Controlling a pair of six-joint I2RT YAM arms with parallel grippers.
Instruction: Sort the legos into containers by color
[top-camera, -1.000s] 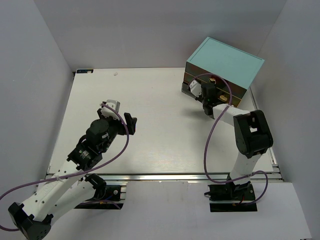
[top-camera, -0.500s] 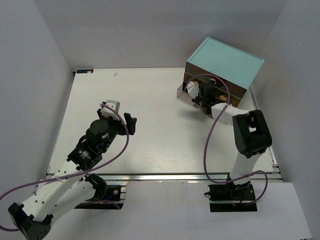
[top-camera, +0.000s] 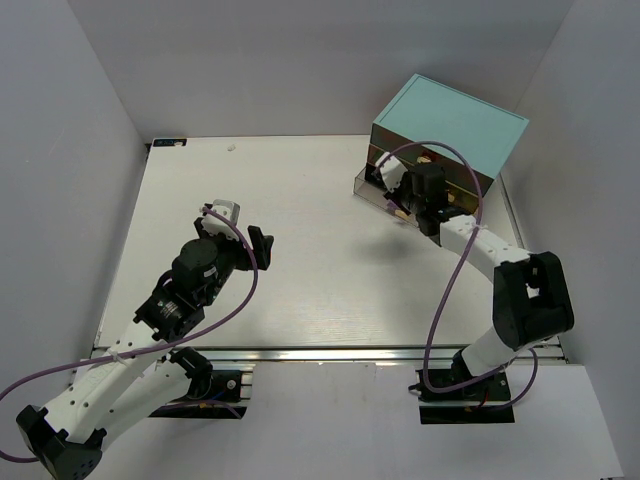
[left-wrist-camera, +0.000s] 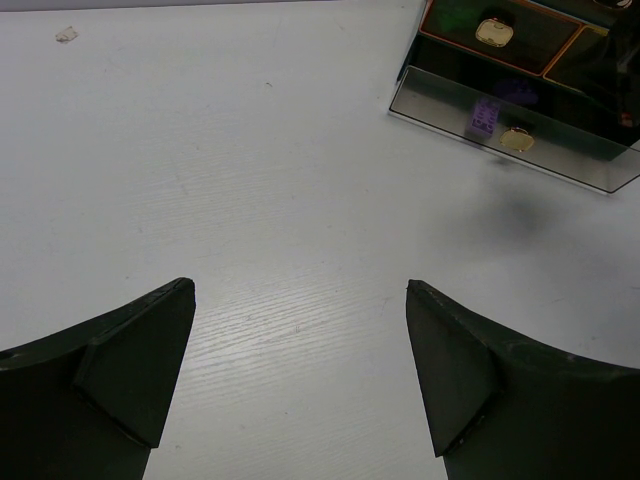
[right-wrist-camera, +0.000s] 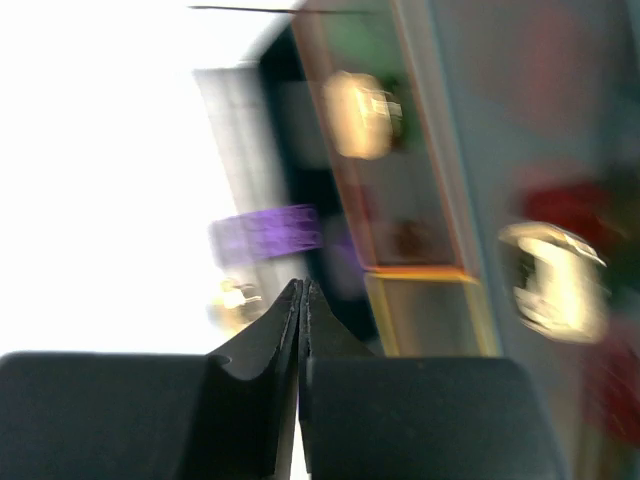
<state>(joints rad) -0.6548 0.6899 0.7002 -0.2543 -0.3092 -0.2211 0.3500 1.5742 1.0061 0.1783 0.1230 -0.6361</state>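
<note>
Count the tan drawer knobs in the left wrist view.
2: the upper knob on the upper drawer, the lower knob on the pulled-out drawer. Others may be cut off at the edge.

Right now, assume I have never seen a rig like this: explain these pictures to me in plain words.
These are two robot arms bolted at the near edge of a white table. The overhead picture looks down from above and behind them. The other two pictures come from a camera on each wrist, so the dark shapes at the bottom are that arm's own fingers. The left end effector is open and empty above bare table. The right end effector is shut, with nothing visible in it, close to a small cabinet with a light-blue top. One smoky translucent drawer is pulled out, and a purple lego shows through its wall.
</note>
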